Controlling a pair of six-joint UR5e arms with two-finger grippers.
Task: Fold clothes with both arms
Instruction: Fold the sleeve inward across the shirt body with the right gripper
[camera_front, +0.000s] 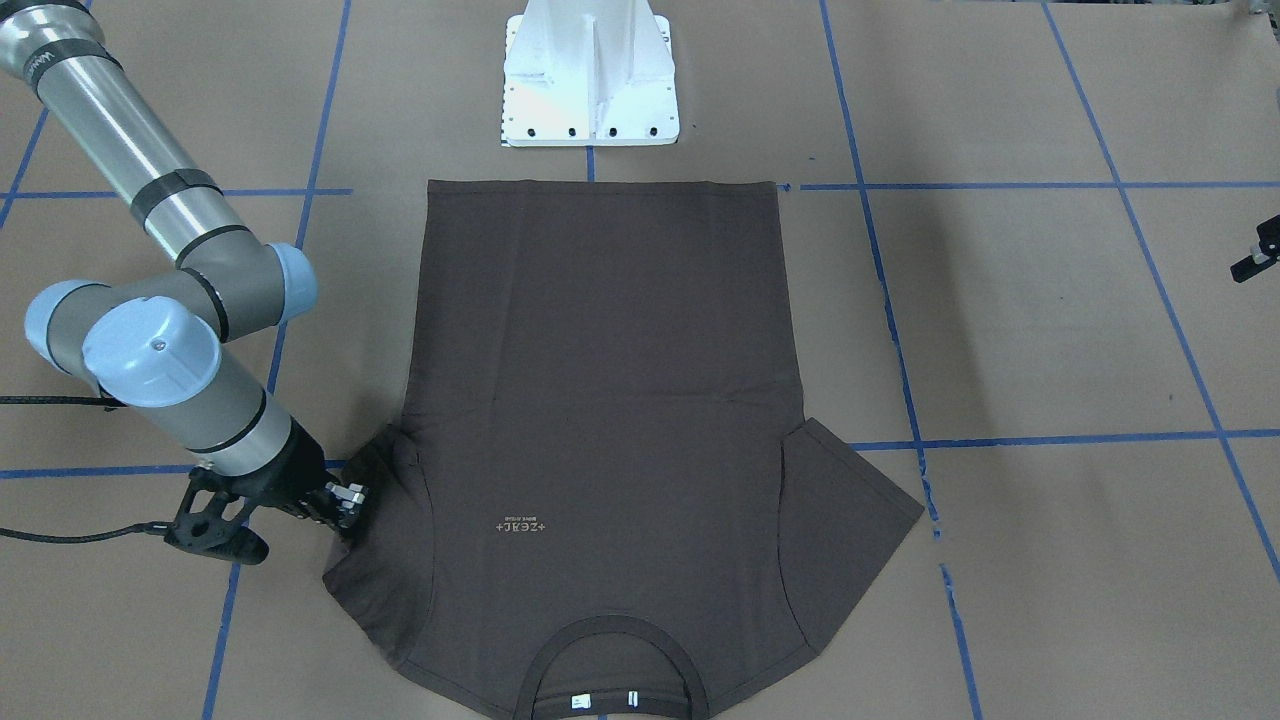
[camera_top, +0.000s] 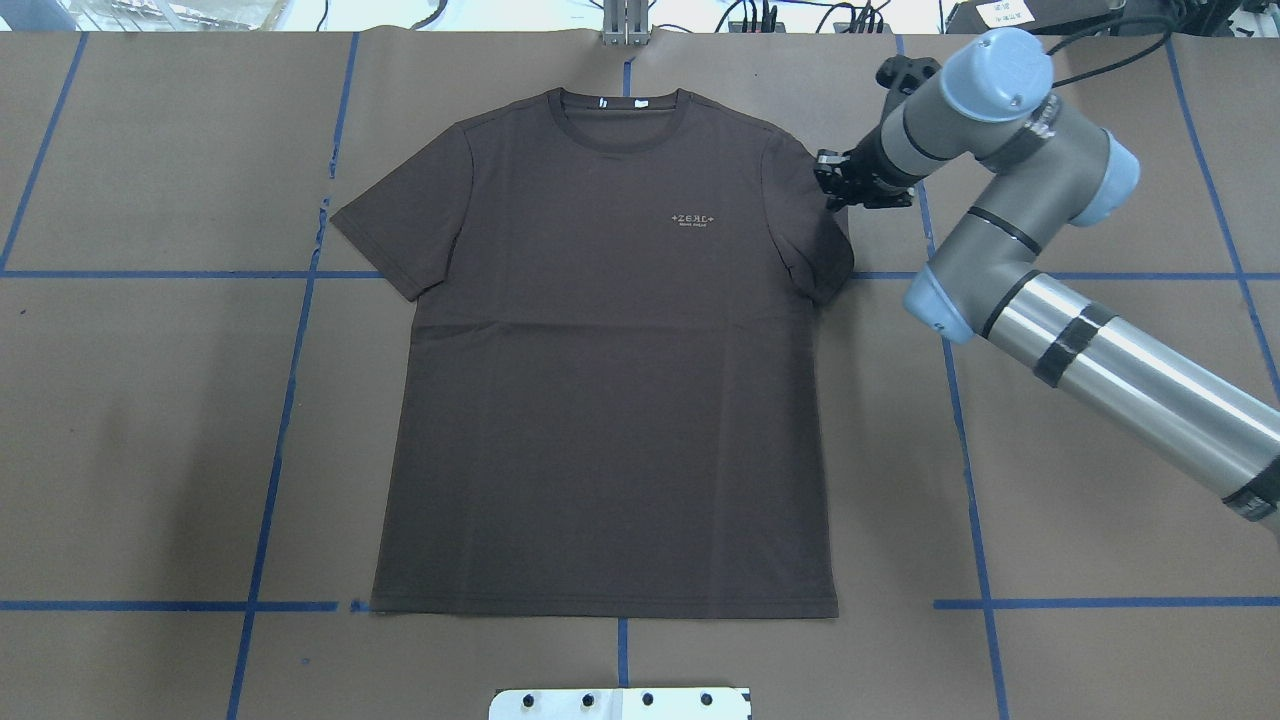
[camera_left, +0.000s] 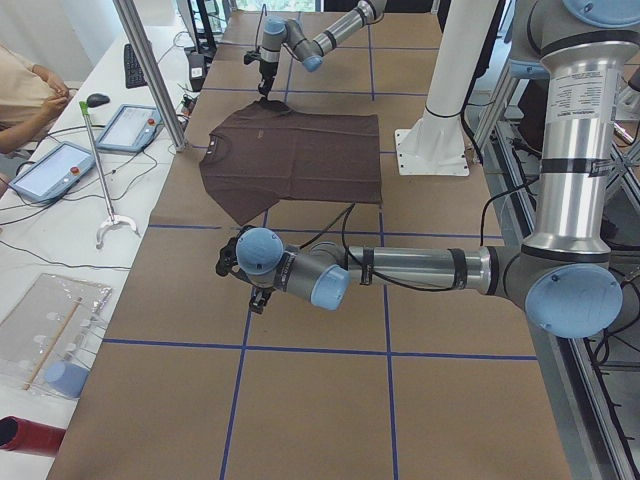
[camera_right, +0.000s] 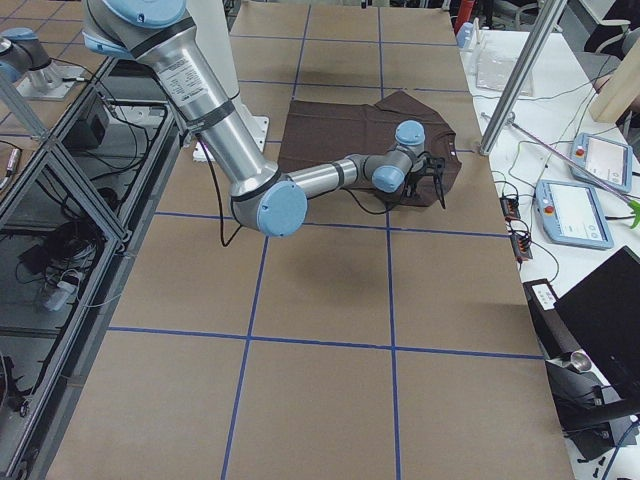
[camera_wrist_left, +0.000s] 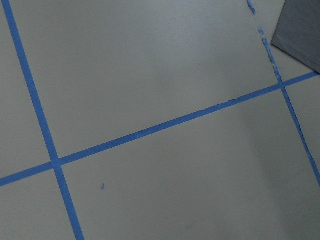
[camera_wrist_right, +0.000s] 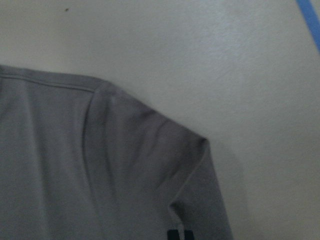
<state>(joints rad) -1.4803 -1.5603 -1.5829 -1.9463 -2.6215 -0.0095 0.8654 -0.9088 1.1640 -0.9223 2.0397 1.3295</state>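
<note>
The T-shirt (camera_top: 600, 380) lies flat on the surface (camera_top: 150, 400). The right gripper (camera_top: 834, 190) meets the T-shirt's sleeve edge; the jaws are closed. Pinch both sleeve layers fully before lifting.

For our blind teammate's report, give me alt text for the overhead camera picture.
A dark brown T-shirt lies flat, front up, on a table crossed by blue tape. The robot's right arm reaches in from the right, its hand at one sleeve.
</note>
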